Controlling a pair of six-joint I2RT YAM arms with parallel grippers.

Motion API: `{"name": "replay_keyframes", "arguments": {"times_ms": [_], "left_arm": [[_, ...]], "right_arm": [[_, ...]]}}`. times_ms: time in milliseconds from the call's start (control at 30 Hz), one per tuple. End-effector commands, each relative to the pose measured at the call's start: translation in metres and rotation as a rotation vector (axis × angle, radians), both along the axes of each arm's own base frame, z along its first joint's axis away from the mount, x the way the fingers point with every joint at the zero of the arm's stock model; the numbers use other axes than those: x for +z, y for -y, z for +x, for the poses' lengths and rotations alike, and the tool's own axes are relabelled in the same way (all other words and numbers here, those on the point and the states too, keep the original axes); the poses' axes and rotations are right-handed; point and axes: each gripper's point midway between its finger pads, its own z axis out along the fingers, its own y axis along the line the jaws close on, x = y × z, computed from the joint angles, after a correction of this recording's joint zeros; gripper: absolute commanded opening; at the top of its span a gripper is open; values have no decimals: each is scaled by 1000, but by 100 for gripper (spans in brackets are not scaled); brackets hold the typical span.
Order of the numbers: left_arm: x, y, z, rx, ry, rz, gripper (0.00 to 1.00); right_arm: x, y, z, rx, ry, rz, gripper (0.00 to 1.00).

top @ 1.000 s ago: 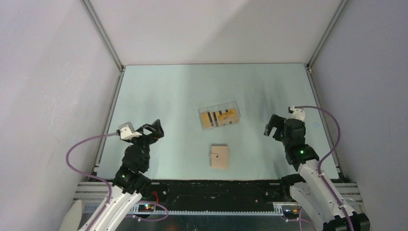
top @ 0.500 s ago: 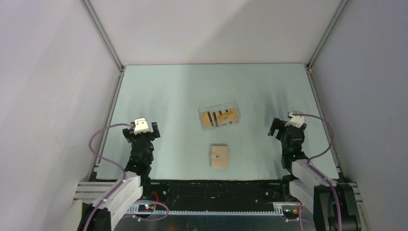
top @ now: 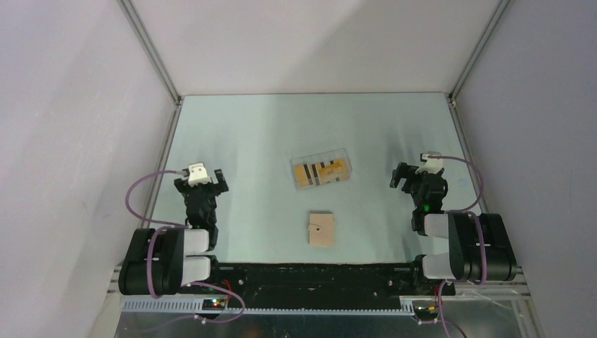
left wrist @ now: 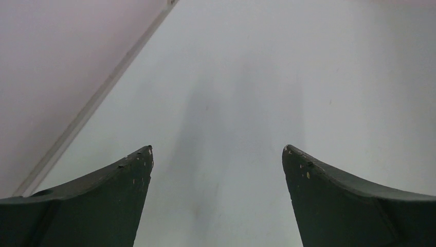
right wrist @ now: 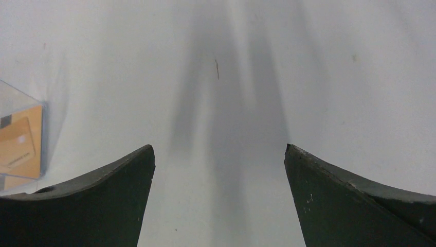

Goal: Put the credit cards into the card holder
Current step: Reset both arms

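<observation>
— What holds what on the tabletop (top: 246,134)?

— The clear tray (top: 298,163) lies near the middle, turned a little askew. The credit cards (top: 320,173) lie flat inside it, orange, some with dark stripes. How many there are I cannot tell.

— And the card holder (top: 321,229)?

— Tan, folded shut, flat on the tabletop on the near side of the tray and apart from it. No card shows on it or beside it.

— The left claw (top: 201,183)?

— Its jaws stand wide apart with nothing between them. Its wrist view shows only bare surface past the two dark fingertips. It hangs well above the tabletop near the left edge, well apart from the tray and the holder.

— The right claw (top: 410,180)?

— Also spread wide and holding nothing. It sits on the right side, roughly level with the tray but clear of it. In its wrist view a corner of the tray with an orange card shows at the far left, outside the fingers.
</observation>
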Motion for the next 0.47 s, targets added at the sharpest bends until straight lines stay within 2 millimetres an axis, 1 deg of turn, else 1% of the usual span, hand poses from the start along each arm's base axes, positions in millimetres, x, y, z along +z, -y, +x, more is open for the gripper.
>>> {"name": "replay_keyframes", "arguments": {"times_ms": [0,133,433], "left_arm": [[39,0,31,-1,82,-21,100],[41,0,35,-2,76,-23,100],[41,0,35,-4,76,-21,100]], "right_arm": [[40,-2,20,20,139,-27,100],[40,-2,20,20,139,-27,99],[40,-2,20,20,140,-28,99]]}}
